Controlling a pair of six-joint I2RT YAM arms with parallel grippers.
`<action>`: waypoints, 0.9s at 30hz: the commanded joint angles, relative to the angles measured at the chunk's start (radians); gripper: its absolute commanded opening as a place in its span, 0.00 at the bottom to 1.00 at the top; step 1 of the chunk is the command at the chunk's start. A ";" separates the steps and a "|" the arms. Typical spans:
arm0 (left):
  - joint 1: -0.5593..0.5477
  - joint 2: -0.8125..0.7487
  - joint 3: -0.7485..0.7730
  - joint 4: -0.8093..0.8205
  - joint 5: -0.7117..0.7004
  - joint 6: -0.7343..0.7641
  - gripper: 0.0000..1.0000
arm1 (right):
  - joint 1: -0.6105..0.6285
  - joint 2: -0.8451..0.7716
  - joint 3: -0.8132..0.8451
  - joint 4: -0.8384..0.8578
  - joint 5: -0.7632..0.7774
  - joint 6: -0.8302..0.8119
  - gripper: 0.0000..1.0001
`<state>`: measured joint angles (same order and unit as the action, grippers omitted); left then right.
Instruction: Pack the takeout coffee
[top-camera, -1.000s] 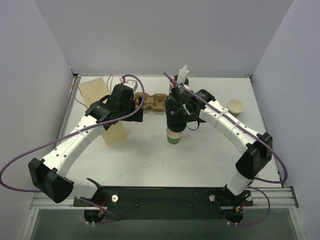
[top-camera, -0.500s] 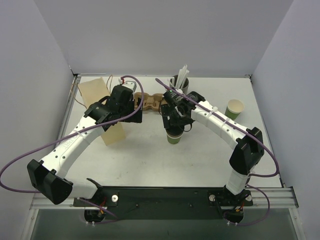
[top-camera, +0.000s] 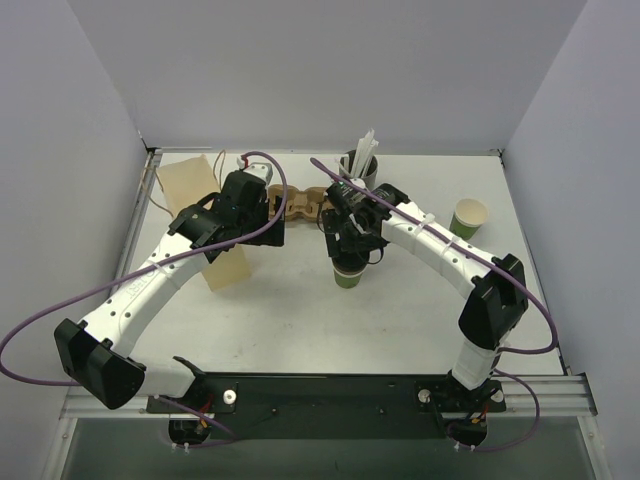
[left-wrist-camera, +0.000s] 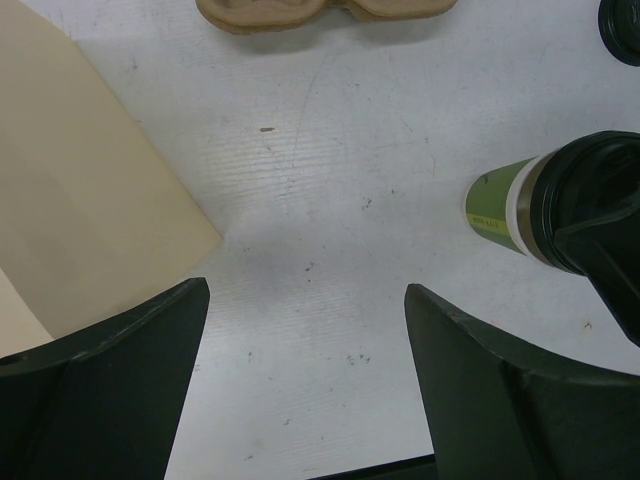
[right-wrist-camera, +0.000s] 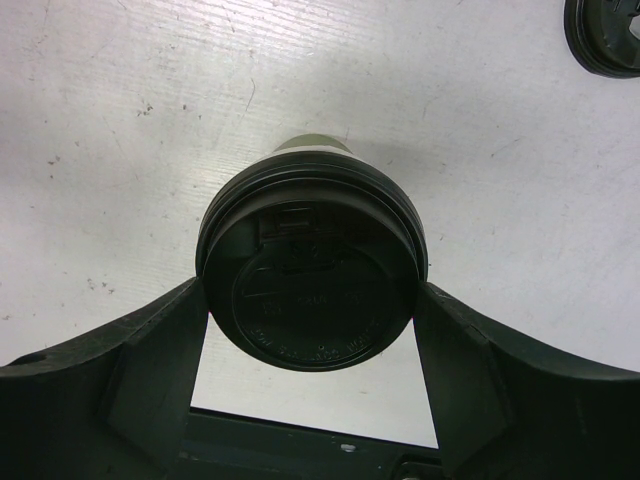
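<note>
One lidded green cup (right-wrist-camera: 312, 262) — right gripper (right-wrist-camera: 311, 305) pinches its lid; left gripper (left-wrist-camera: 305, 300) gapes, empty.

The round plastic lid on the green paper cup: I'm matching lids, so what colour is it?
The round plastic lid is black, clearest in the right wrist view.

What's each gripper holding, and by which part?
Right gripper grips the cup's lid by its rim, pinched from both sides. Left gripper is open, holding nothing.
</note>
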<state>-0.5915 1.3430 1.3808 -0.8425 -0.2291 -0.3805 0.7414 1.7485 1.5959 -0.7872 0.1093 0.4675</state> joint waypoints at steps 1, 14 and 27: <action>0.007 -0.016 0.004 0.016 0.000 0.002 0.90 | 0.012 0.020 0.004 -0.040 0.029 -0.001 0.64; 0.007 -0.002 0.004 0.025 0.011 0.005 0.90 | 0.018 0.062 0.001 -0.032 0.035 -0.003 0.65; 0.007 0.022 0.015 0.042 0.027 0.009 0.90 | 0.019 0.052 -0.022 -0.032 0.047 0.002 0.65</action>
<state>-0.5915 1.3590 1.3804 -0.8413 -0.2218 -0.3801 0.7540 1.8046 1.5837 -0.7849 0.1177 0.4675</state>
